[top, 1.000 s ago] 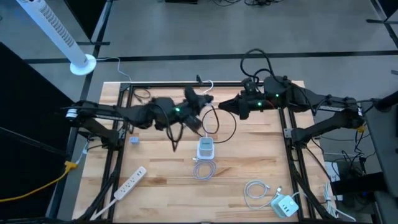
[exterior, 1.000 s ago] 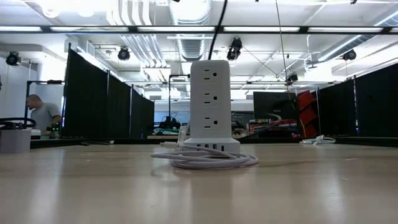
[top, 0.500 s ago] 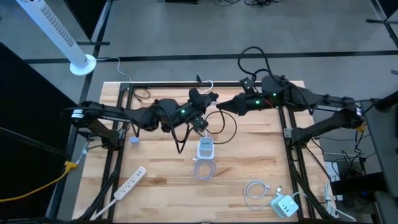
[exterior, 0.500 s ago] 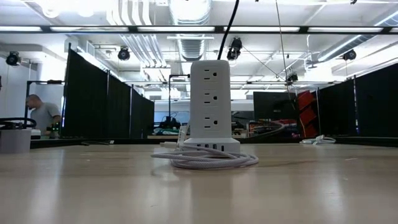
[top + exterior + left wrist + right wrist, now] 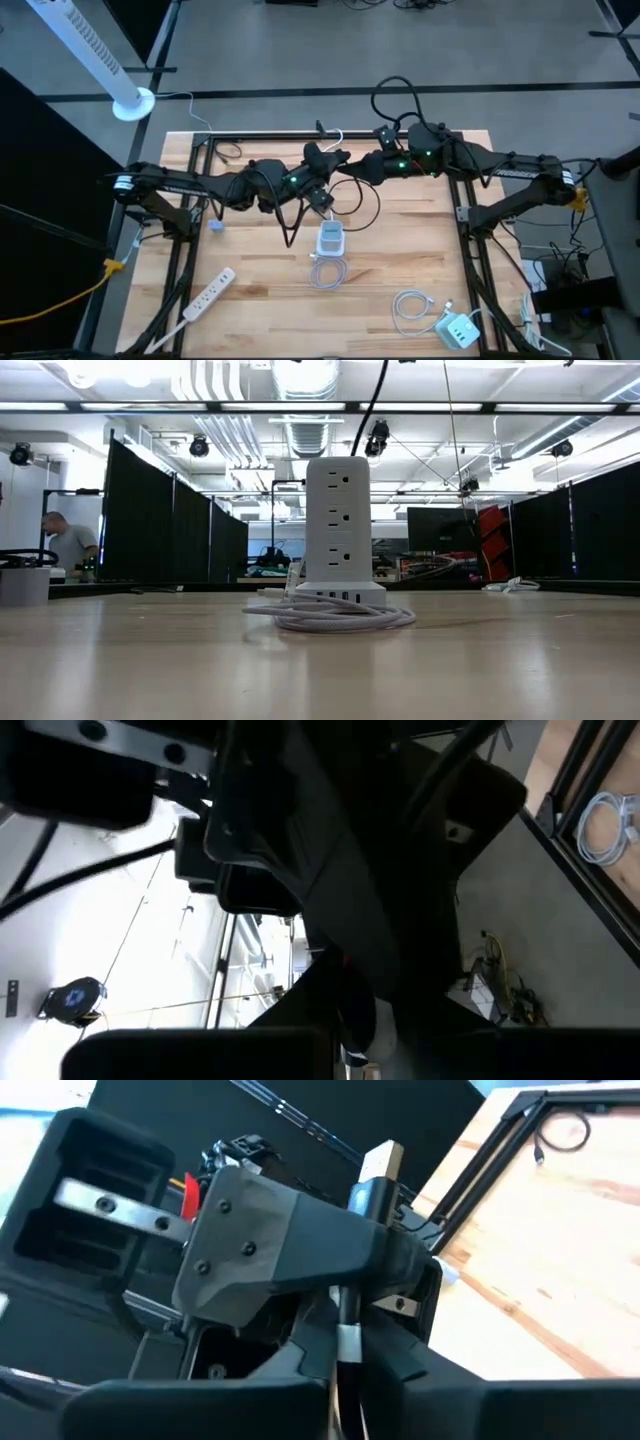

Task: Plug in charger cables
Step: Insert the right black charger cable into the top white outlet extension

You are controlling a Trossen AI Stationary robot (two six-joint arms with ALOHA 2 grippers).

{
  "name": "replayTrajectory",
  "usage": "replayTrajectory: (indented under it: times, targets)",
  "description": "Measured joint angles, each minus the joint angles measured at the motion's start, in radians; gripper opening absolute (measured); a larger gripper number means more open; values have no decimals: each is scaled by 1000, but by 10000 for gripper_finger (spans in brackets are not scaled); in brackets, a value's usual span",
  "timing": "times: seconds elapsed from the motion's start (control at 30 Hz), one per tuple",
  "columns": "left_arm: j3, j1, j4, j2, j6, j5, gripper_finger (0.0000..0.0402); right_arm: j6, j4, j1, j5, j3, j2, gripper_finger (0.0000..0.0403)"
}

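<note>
High view: both arms meet over the far middle of the bench (image 5: pixel 400 260); left gripper (image 5: pixel 322 160) and right gripper (image 5: pixel 362 168) nearly nose to nose, raised above the wood; black cable (image 5: pixel 352 205) loops on the bench just under and between them, one strand hanging down by the left gripper toward the tower (image 5: pixel 331 238).

Low view shows neither gripper, only a black cable (image 5: pixel 372 405) strand dropping from above to behind the tower (image 5: pixel 337 525), which stands upright with a white cable (image 5: pixel 330 617) coiled round its foot; a person (image 5: pixel 68 545) shows far off in the room at left.

Right wrist view: the other arm's gripper fills the picture, with a thin cable (image 5: pixel 346 1342) running down into the right jaws; jaws pressed together, probably pinching that cable, but the contact is hard to see.

Left wrist view: mostly dark housing very close; a white cable (image 5: pixel 606 818) coil on the bench visible at the edge; left jaws pressed together; can't tell what, if anything, they pinch.

High view only: second white coil (image 5: pixel 412 308) beside the charger block (image 5: pixel 457 329) at the near right corner; power strip (image 5: pixel 209 293) near left; both well apart from the grippers.
</note>
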Motion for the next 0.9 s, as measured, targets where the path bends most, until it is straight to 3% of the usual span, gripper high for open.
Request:
replayTrajectory:
  times: [0.23,0.53,0.73,0.9]
  targets:
    - [0,-2,-10,-9,-151,-6,23,-118,-31,0,1,0,-14,3]
    - [0,-1,-11,-31,-497,-126,112,-280,-99,0,9,1,-35,1]
    - [0,32,-71,-47,-1013,-166,155,-605,-182,36,3,1,-66,1]
    - [0,54,-219,-48,-1427,11,168,-951,-187,109,61,1,-69,1]
